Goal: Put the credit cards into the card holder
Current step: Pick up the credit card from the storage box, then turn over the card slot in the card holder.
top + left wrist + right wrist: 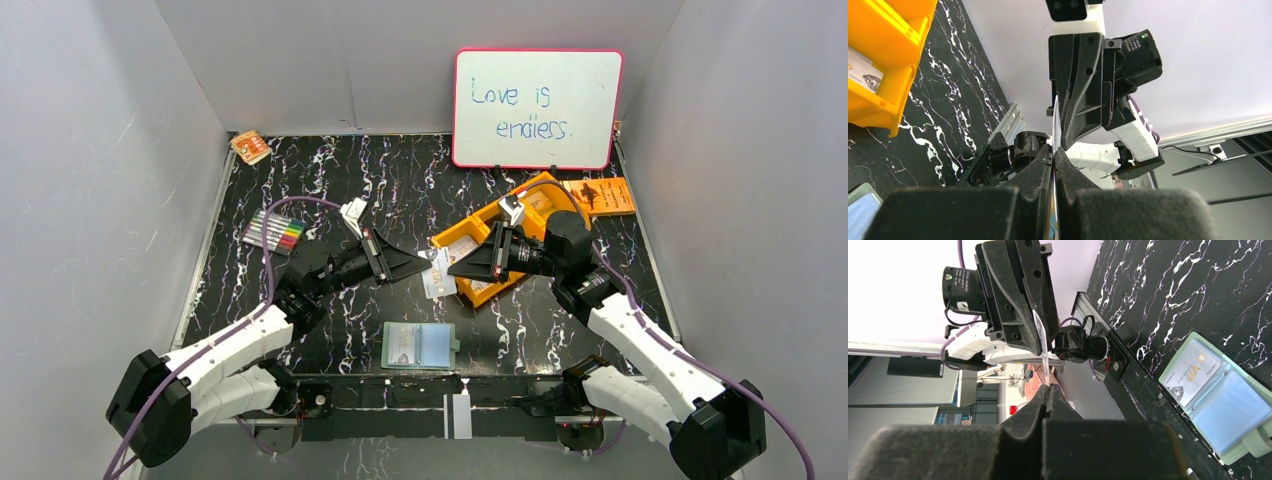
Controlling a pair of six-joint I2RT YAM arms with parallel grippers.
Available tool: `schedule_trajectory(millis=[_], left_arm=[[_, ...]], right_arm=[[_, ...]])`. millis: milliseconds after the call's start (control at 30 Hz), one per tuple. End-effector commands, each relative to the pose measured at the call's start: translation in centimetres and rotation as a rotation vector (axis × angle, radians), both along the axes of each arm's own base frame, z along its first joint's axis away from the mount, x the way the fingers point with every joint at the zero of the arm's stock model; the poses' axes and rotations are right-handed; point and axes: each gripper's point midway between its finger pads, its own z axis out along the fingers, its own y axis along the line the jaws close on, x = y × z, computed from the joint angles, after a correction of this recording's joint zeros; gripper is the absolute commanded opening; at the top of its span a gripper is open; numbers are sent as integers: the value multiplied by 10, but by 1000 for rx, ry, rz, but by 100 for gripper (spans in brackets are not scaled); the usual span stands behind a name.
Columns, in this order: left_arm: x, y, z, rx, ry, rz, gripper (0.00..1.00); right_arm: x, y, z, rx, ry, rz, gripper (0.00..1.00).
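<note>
My left claw [1053, 152] and right claw [1049, 389] both pinched one thin, pale grey-white plastic credit card [1041, 335]; light, stiff, slippery, probably best gripped across its flat faces.

We see a black table top [400, 180] veined with white. On it lie an open green card holder [420, 346] near the front edge, an orange tray [460, 235] right of centre, an orange booklet [600, 195] beside it, a marker pack [273, 232] at the left and a small orange packet [250, 147] in the far left corner, while a whiteboard [535, 108] stands at the back
</note>
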Motion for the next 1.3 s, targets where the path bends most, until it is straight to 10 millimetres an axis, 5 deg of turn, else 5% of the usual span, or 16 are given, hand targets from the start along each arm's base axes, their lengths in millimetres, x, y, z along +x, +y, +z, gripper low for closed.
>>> schedule_trajectory(millis=[0,100,200,333,567,733,867,1267], left_arm=[[-8,-3,19,-34,-45,-55,0],[-10,-2,14,-14,-35,-59,4],[-9,1,5,39,-26,-39,24],[-3,15,-13,168,-4,52,69],[2,55,-64,532,53,180,86],[-11,60,-99,708,82,145,88],[-22,43,-120,826,82,90,86],[-27,14,-168,1059,73,9,67]], right_arm=[[0,1,30,52,-120,14,0],[-3,0,32,52,-150,22,0],[-2,-5,29,3,-176,-7,0],[-1,-17,4,-137,-142,-56,0],[-10,-37,-57,-317,-32,-102,0],[-25,-41,-97,-383,58,-87,0],[-36,-44,-125,-465,118,-66,0],[-63,-51,-162,-549,190,-36,0]])
